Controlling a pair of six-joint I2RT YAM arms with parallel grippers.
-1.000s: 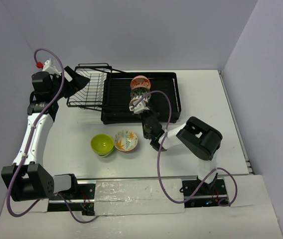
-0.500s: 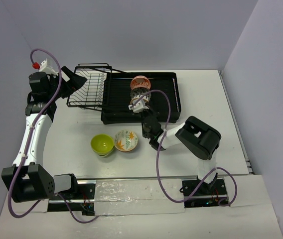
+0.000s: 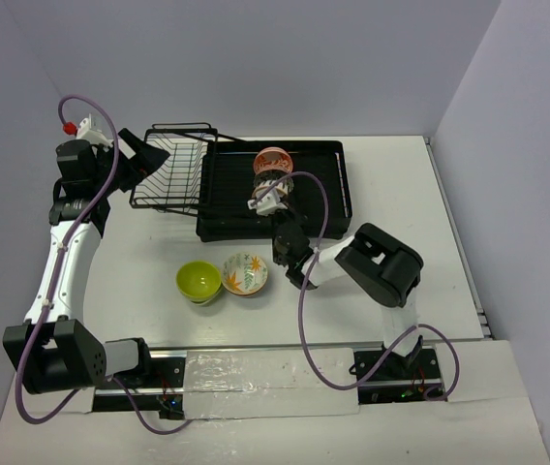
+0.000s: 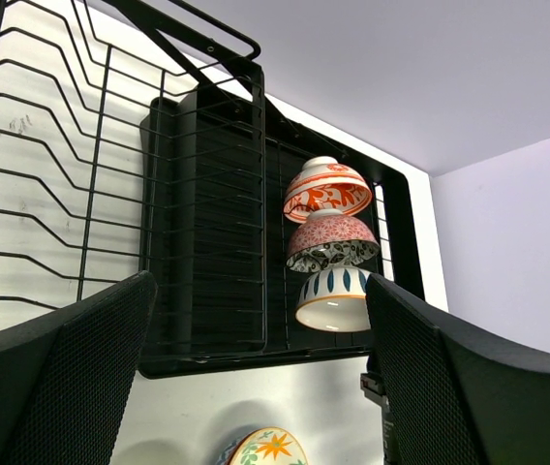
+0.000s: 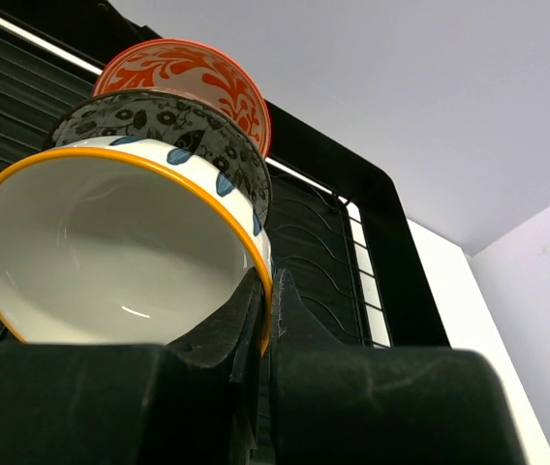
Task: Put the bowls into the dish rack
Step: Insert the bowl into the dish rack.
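Right gripper (image 5: 266, 291) is pinched almost closed on the rim of the orange-rimmed bowl (image 5: 110, 242), one finger inside and one outside. The bowl is tipped on edge over the slatted tray of the dish rack (image 3: 225, 199); cannot tell whether it rests on the slats. The dark floral bowl (image 5: 173, 121) leans just behind it, and the red-orange bowl (image 5: 198, 77) is behind that toward 12 o'clock, the three in a row on edge. Left gripper (image 4: 260, 291) is spread wide, holding nothing, at 10 o'clock of the wire basket (image 3: 170, 174). Lime green bowl (image 3: 198, 281) and leaf-pattern bowl (image 3: 245, 273) sit side by side on the table (image 3: 401, 194), at 6 o'clock of the rack.
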